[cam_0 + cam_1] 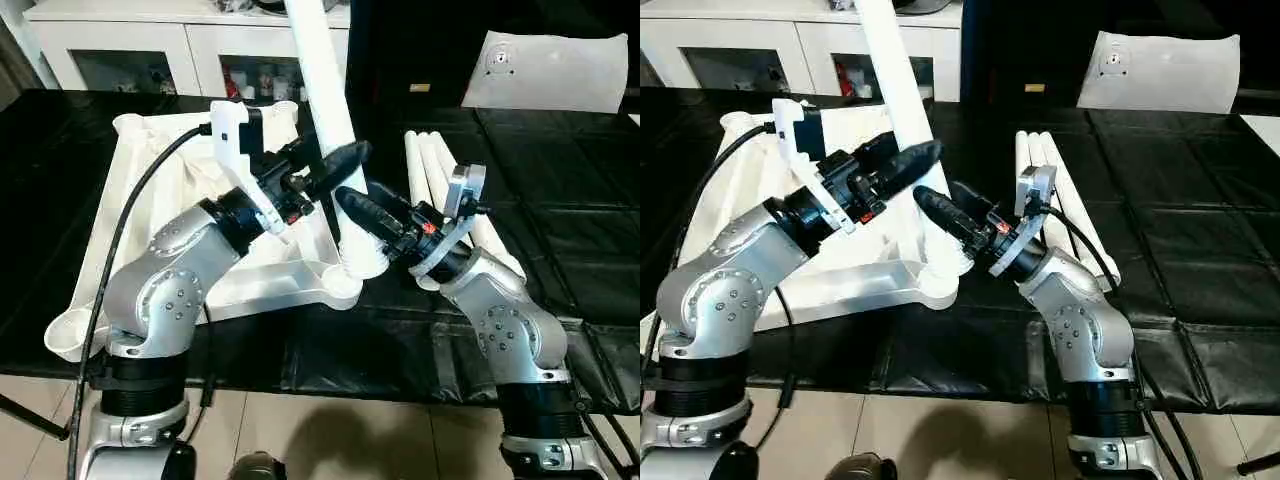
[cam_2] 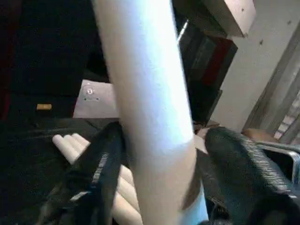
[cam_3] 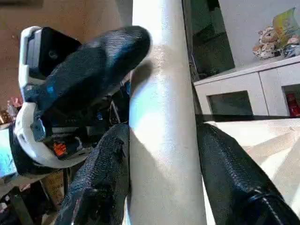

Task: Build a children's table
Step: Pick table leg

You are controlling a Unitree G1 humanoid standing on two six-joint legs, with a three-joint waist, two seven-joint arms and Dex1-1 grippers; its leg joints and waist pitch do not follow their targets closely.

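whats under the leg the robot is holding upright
A round corner socket of the upturned tabletop; the leg is held above it. Its lower end is in plain view.

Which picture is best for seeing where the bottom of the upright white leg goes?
The left eye view: the leg's bottom end hangs free by the tabletop's corner socket. The right eye view shows this too. Both wrist views show the leg's middle between black fingers, not its bottom.
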